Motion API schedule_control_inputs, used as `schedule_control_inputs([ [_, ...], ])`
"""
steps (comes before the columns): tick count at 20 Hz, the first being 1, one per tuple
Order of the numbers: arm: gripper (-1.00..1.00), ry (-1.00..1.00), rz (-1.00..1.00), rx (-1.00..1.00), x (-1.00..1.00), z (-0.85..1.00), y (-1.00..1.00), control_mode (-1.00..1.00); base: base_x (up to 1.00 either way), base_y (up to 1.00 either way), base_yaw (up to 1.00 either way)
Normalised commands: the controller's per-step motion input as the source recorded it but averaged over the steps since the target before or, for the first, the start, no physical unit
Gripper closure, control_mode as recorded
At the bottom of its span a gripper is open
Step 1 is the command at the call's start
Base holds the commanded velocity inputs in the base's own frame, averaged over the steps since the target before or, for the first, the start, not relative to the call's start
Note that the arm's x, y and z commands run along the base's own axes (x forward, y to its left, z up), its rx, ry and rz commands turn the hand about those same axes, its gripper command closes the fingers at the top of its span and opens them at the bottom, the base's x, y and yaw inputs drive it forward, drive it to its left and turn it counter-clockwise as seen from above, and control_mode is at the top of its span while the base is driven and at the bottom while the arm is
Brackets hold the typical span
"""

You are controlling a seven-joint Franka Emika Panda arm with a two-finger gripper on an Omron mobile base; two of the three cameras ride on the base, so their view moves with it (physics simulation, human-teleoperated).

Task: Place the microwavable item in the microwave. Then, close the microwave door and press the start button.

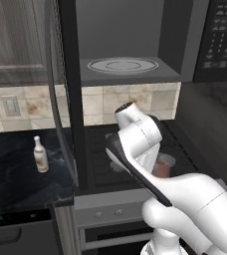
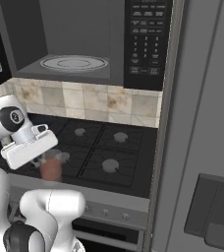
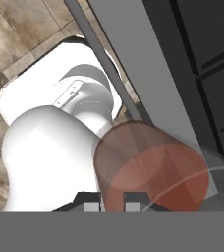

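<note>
The fingers [image 3: 110,202] are closed on the tumbler [image 3: 151,170], gripping it at its near wall; in the hand view the two dark tips stand at the glass's lower edge, with the reddish contents just beyond them. In the right base view the tumbler [image 2: 51,169] hangs under the white hand, over the front left of the stove [image 2: 109,147], near a front burner. In the left base view the arm hides most of the tumbler [image 1: 161,168], which shows just beside the forearm, above the stove [image 1: 100,149].

The microwave [image 2: 143,44] is well above the fingers, its cavity open, the turntable [image 2: 73,63] bare. Its keypad [image 2: 147,37] is up and to the right of the fingers. The door [image 1: 68,99] stands swung out to the left of the fingers. Further left, a white bottle [image 1: 40,155] stands upright on the dark worktop [image 1: 16,174], well apart from the tumbler.
</note>
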Motion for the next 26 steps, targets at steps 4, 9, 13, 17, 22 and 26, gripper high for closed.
schedule_control_inputs([
  [4, 1.00, 0.00, 0.00, 0.00, 0.05, 0.00, -0.01, -1.00, 0.08, 0.00, 0.00],
  [9, 1.00, -0.12, 0.08, 0.00, 0.03, 0.44, -0.11, -1.00, 0.00, 0.00, 0.00],
  [13, 1.00, -0.22, 0.18, 0.00, 0.01, 0.87, -0.20, -1.00, 0.00, 0.00, 0.00],
  [17, 1.00, -0.19, 0.22, -0.01, 0.16, 0.98, -0.09, -1.00, 0.00, 0.00, 0.00],
  [22, 1.00, -0.12, 0.24, -0.01, 0.44, 0.79, 0.00, -1.00, 0.00, 0.00, 0.00],
  [26, 1.00, -0.19, 0.20, -0.01, 0.30, 0.54, 0.00, -1.00, 0.00, 0.00, 0.00],
])
